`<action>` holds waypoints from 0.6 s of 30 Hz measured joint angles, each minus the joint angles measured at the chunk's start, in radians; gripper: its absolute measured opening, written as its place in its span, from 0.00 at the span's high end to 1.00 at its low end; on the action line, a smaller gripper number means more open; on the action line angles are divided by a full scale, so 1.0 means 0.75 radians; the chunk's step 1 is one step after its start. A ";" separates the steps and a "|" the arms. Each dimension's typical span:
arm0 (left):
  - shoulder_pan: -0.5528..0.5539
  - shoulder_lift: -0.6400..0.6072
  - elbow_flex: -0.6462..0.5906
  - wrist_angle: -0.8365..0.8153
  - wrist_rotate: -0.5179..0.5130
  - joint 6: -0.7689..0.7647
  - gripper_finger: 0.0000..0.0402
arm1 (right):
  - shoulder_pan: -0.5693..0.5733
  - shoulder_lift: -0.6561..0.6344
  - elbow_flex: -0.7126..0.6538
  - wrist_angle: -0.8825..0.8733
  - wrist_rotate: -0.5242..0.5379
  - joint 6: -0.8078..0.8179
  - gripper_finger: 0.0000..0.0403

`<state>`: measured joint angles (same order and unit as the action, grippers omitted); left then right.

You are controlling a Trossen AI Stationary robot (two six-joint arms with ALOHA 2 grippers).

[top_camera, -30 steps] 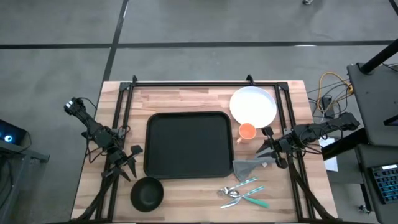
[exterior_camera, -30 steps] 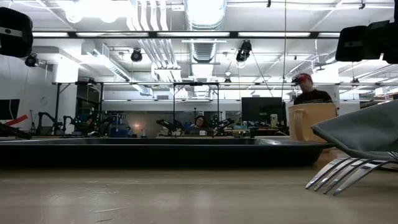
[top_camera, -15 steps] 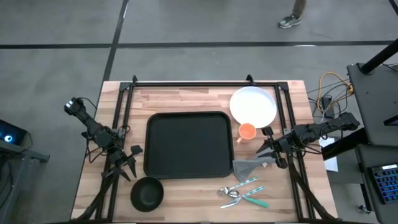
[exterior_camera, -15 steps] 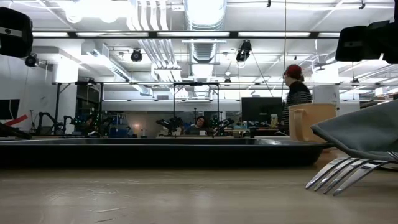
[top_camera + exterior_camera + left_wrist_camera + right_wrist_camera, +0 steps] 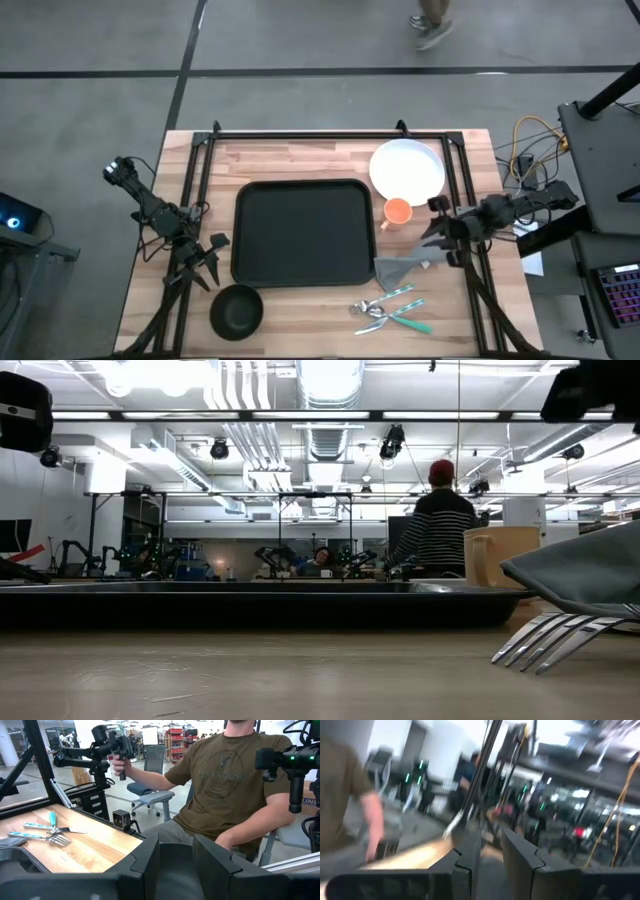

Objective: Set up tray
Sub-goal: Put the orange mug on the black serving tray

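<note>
Currently, the black tray [image 5: 302, 231] is seated flat at the centre of the wooden tabletop [image 5: 300, 160] and is taken as the reference. The left claw [image 5: 213, 256] is held raised just beside the tray's left edge, its fingers parted with nothing between them. The right claw [image 5: 432, 238] is held beyond the tray's right edge, over a folded grey napkin [image 5: 402, 268], its fingers slightly parted and empty. A round white plate [image 5: 408, 169] is located off the tray's far-right corner, with a small orange cup [image 5: 397, 212] between plate and tray. A round black bowl [image 5: 237, 310] is found off the near-left corner. Teal-handled cutlery [image 5: 392, 310] lies off the near-right corner.
</note>
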<state>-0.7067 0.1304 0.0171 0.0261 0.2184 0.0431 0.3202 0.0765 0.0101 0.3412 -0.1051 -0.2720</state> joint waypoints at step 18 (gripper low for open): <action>0.000 0.000 0.000 0.000 0.000 0.000 0.75 | 0.000 0.004 0.063 0.541 0.284 -0.224 0.83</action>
<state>-0.7063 0.1307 0.0173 0.0261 0.2180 0.0429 0.3202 0.0792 0.0573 0.7472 0.1079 -0.4400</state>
